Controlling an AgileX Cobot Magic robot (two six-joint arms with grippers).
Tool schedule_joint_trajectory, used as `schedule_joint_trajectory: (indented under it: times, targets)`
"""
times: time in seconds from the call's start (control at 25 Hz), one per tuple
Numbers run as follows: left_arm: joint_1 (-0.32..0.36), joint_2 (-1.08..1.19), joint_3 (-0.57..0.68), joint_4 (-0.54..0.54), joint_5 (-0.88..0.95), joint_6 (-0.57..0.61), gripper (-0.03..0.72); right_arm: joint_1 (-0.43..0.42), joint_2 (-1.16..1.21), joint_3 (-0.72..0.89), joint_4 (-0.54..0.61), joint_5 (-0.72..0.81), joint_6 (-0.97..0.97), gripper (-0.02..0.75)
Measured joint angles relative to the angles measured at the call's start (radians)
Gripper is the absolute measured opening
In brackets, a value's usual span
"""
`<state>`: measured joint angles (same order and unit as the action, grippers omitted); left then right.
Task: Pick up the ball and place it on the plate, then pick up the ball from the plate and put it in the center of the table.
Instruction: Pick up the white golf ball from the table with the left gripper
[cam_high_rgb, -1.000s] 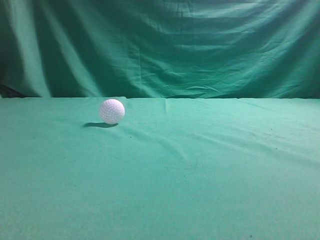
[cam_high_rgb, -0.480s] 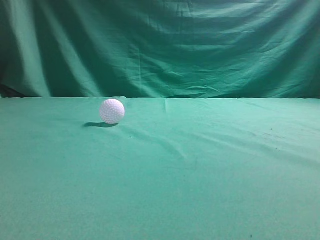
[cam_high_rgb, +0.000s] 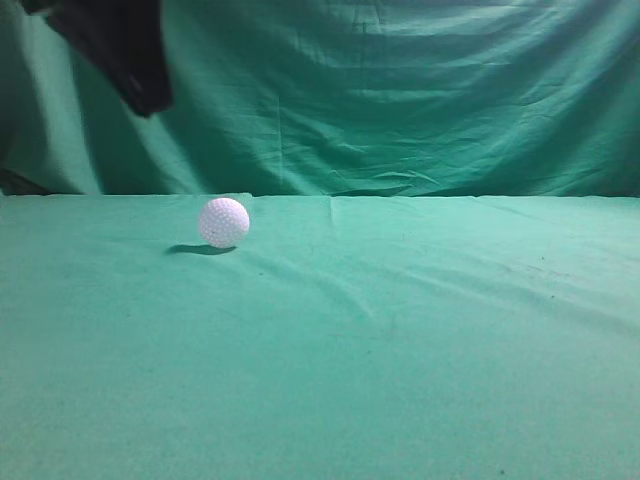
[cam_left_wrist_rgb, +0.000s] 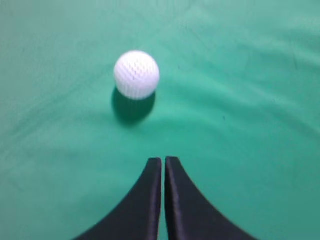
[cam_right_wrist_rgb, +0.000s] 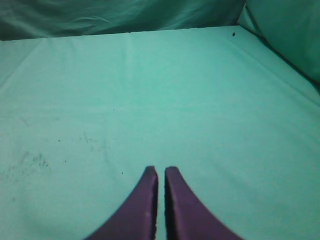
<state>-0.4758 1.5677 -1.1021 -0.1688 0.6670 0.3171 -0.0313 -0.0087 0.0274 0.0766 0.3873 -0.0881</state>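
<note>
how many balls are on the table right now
1. The small white dimpled ball sits alone on the green cloth-covered table, left of centre toward the back edge; the left wrist view shows it ahead of the shut left pincer. None seem hidden.

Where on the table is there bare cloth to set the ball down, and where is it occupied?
Nearly all of the table is bare: the centre, the right half to the backdrop, and the front strip. Only the ball sits far left, with the left tool, shut, above that side. The right tool looks on bare cloth. No plate shows.
</note>
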Motion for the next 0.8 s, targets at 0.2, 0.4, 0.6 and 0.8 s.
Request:
schedule_joint_trajectory:
  times: [0.2, 0.4, 0.6, 0.8]
  targets:
    - [-0.003, 0.153, -0.119, -0.003, -0.007, -0.002, 0.0, 0.0, 0.0, 0.0, 0.0, 0.0, 0.0, 0.0]
    - [-0.009, 0.229, -0.175, -0.009, -0.019, -0.004, 0.351, 0.0, 0.0, 0.0, 0.0, 0.0, 0.0, 0.0]
    - [-0.011, 0.273, -0.182, -0.024, -0.075, -0.061, 0.655, 0.0, 0.0, 0.0, 0.0, 0.0, 0.0, 0.0]
    - [-0.011, 0.332, -0.195, -0.006, -0.099, -0.081, 0.591, 0.0, 0.0, 0.0, 0.0, 0.0, 0.0, 0.0]
